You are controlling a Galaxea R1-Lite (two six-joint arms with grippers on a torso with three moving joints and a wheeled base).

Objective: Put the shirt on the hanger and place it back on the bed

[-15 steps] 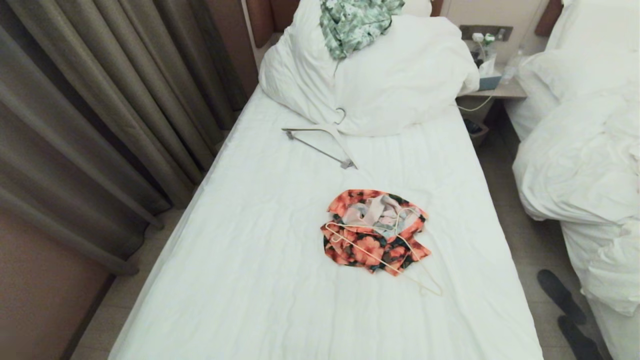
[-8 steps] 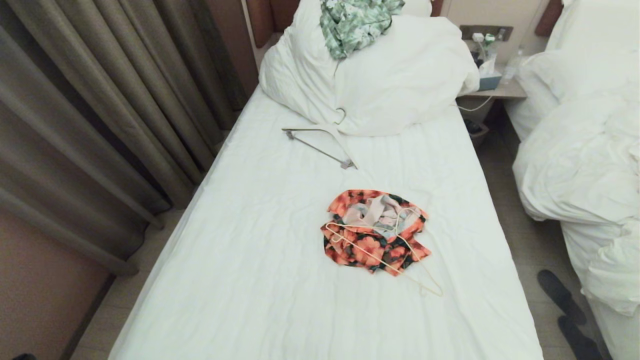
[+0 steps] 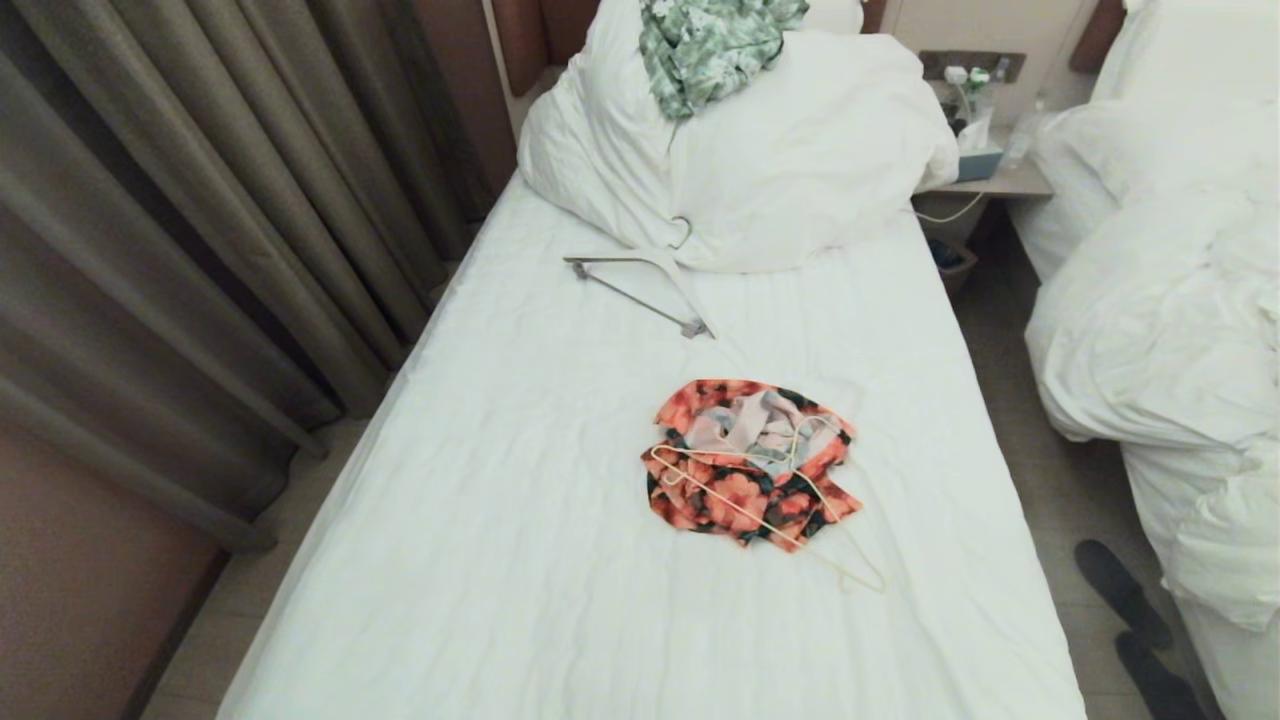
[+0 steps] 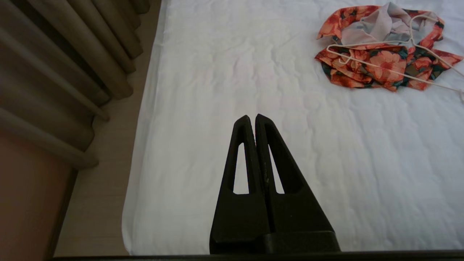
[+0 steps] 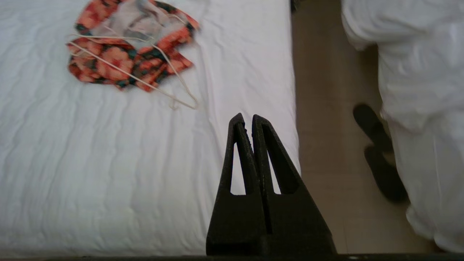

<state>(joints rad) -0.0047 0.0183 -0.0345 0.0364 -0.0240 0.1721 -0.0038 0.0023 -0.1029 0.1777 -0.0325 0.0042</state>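
Bedding and clutter frame the scene: a big white pillow (image 3: 760, 150) fills the upper centre of the head view, a pale green-and-white garment (image 3: 710, 45) draped over its top, and a thicker white hanger with a grey bar (image 3: 645, 285) lies on the sheet just below it. The shirt (image 3: 750, 462) sits crumpled in the middle of the bed (image 3: 480, 560), pale inside showing, with the hanger (image 3: 790, 510) laid across it, its lower end reaching onto bare sheet. Brown curtains (image 3: 200, 230) hang along the left edge; a second bed with a rumpled duvet (image 3: 1160, 320) is cut off at the right, a bedside shelf (image 3: 990, 170) of small, indistinct items between the two. Dark slippers (image 3: 1130, 620) rest on the floor at lower right. Neither arm appears in the head view. In the wrist views, the left gripper (image 4: 252, 117) and right gripper (image 5: 245, 117) hover over the near sheet, fingers pressed together, holding nothing, well apart from the shirt.
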